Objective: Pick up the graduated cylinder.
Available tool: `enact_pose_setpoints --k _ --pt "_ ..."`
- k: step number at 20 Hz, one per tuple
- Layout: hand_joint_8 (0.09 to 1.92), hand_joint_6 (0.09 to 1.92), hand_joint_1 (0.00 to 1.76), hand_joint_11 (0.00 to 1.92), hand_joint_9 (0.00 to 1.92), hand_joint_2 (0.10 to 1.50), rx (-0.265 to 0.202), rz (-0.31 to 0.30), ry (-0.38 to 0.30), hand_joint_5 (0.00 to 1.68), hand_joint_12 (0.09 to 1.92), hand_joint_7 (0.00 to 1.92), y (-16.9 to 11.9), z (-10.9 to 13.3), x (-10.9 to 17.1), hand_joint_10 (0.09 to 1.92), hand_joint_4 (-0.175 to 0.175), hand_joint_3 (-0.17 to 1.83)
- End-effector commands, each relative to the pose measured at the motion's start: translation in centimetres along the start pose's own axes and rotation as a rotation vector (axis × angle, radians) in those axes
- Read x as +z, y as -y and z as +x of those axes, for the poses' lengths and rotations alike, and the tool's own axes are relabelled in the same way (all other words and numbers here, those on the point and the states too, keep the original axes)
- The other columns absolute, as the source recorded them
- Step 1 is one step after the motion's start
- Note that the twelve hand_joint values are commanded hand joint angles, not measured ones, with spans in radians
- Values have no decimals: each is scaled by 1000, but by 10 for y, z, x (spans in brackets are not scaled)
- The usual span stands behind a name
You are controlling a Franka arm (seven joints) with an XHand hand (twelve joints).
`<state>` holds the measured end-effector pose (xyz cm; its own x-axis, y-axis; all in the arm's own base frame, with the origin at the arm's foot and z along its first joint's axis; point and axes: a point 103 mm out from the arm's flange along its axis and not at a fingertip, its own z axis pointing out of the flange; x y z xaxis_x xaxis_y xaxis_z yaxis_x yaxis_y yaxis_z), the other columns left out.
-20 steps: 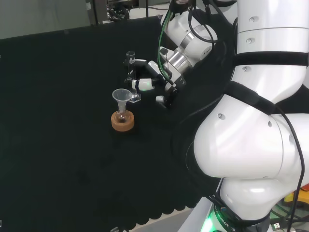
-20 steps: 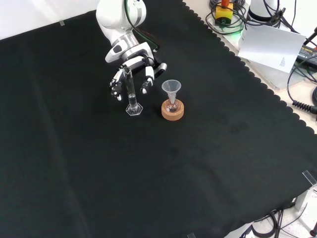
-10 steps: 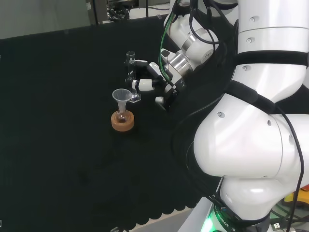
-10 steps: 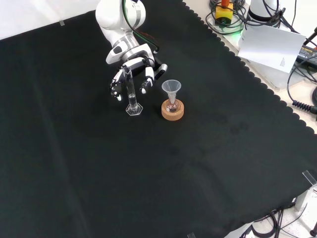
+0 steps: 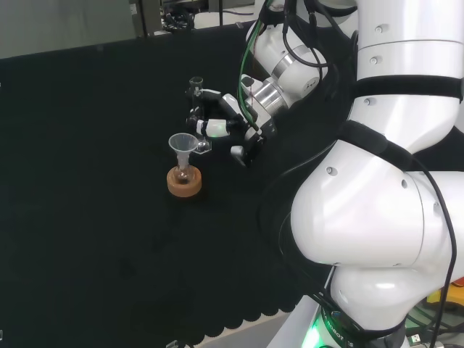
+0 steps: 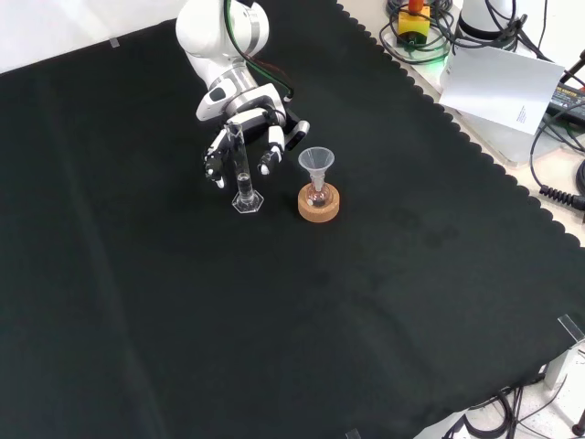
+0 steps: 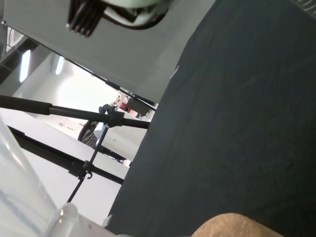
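The graduated cylinder (image 6: pixel 241 170) is a tall clear tube on a hexagonal foot, upright on the black cloth. In the head view the cylinder (image 5: pixel 197 116) stands just left of the hand (image 5: pixel 226 122). In the front view the hand (image 6: pixel 249 121) is right behind the tube, its fingers (image 6: pixel 216 165) hanging relaxed and spread to either side of it. I cannot tell whether any finger touches the glass. The foot rests on the cloth. In the wrist view a clear blurred edge of the funnel (image 7: pixel 27 197) is very close.
A clear funnel (image 6: pixel 316 163) sits in a small flask on a cork ring (image 6: pixel 318 205), just right of the cylinder in the front view; the cork ring (image 5: pixel 185 182) is nearer in the head view. The cloth's scalloped edge (image 6: pixel 475 137), paper and cables lie far right.
The hand has crept slightly closer to the cylinder, with the wrist turning a little. The cylinder and the funnel flask have not moved.
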<state>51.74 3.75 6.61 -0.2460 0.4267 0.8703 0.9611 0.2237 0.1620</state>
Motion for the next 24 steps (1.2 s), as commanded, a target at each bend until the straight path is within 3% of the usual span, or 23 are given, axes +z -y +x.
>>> enact_pose_setpoints --k 1,14,24 --pt "621 169 974 471 751 722 -2 -25 -17 578 1246 506 2 1 -4 518 11 580" --pt "598 475 976 527 821 755 -18 -60 -59 563 1221 560 3 7 -6 454 20 565" --pt "596 507 1030 541 826 753 -10 -62 -78 514 1219 541 2 4 -1 448 18 566"
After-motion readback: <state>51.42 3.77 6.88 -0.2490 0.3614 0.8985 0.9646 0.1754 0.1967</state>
